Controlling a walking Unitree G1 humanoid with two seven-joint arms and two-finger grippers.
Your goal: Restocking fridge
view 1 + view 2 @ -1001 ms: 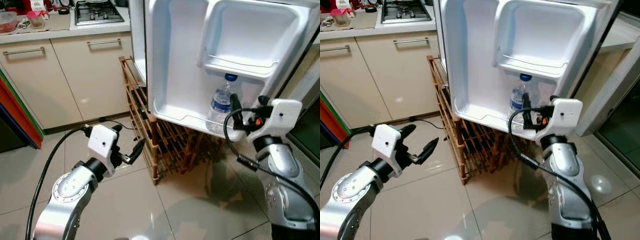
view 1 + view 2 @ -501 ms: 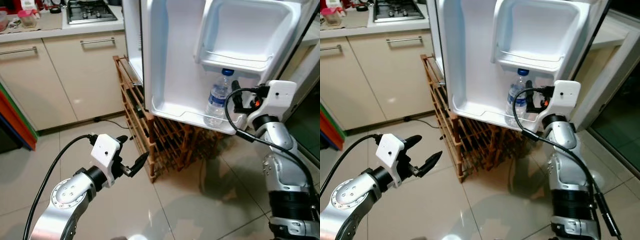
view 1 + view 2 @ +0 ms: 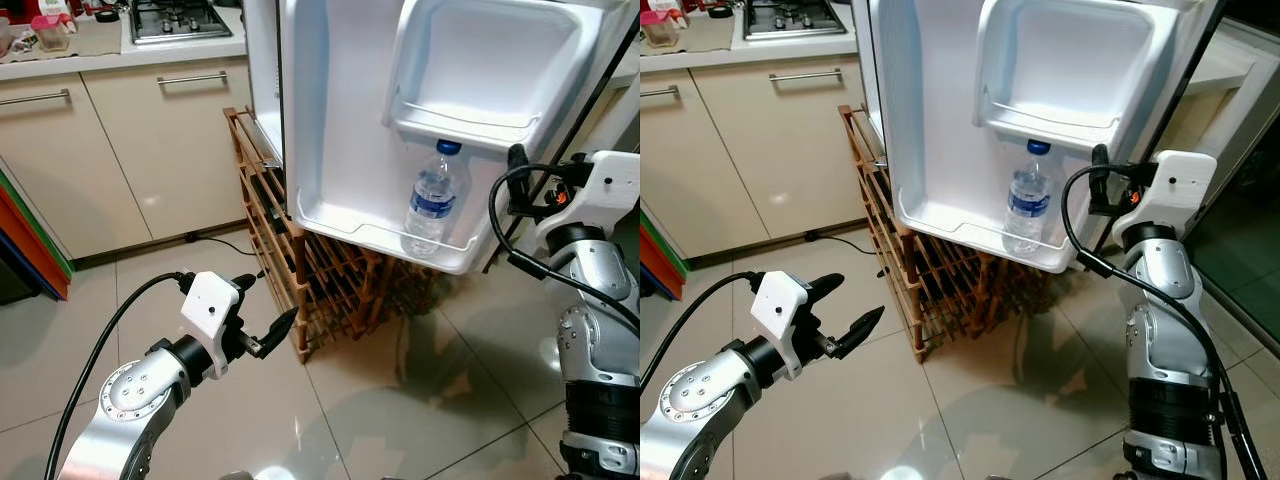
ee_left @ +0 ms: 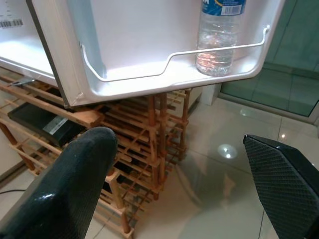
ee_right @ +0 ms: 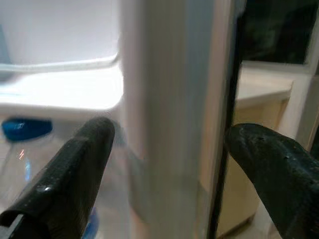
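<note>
Your water bottle (image 3: 430, 200) upright in lower fridge door shelf (image 3: 350, 225), right tool (image 3: 1102, 180) spread wide astride door edge, pulled back off bottle since before, left tool (image 3: 265, 318) agape, high over floor.

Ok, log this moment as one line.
water bottle upright in fridge door's bottom shelf | right gripper open, straddling door edge | left gripper open, high over floor, idle

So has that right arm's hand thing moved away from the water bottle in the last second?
Yes. The right gripper was right at the water bottle a second ago; now it sits off to the bottle's right, at the fridge door's edge, fingers open.
</note>
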